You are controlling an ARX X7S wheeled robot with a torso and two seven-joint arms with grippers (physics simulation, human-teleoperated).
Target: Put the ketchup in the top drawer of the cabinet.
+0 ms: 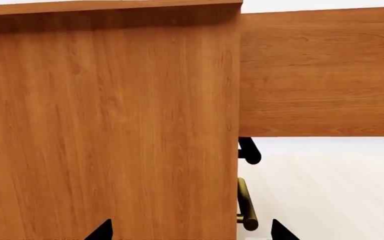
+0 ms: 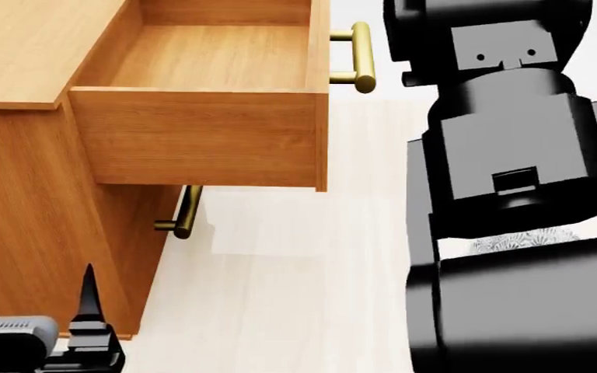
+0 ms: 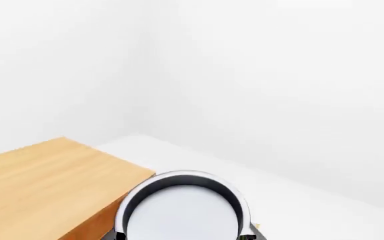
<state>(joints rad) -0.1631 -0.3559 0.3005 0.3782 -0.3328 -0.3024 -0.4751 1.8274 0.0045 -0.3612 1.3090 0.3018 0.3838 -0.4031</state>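
Note:
The ketchup (image 3: 182,207) shows only in the right wrist view, as a round silver lid with a dark rim. My right gripper (image 3: 183,237) is shut on it, held in the air beside the cabinet (image 3: 38,185). In the head view the top drawer (image 2: 200,136) is pulled far out of the cabinet (image 2: 29,217) and its inside is bare. The black right arm (image 2: 506,179) shows there, to the right of the drawer. Low beside the cabinet's side, my left gripper (image 2: 31,287) is open with nothing between its fingers. In the left wrist view the left gripper (image 1: 192,235) faces that side wall.
The drawer's brass handle (image 2: 361,58) juts toward the right arm. The lower drawer's handle (image 2: 184,211) sits under the open drawer. A grey-patterned bowl (image 2: 516,242) shows through a gap in the right arm. The floor (image 2: 298,295) is pale.

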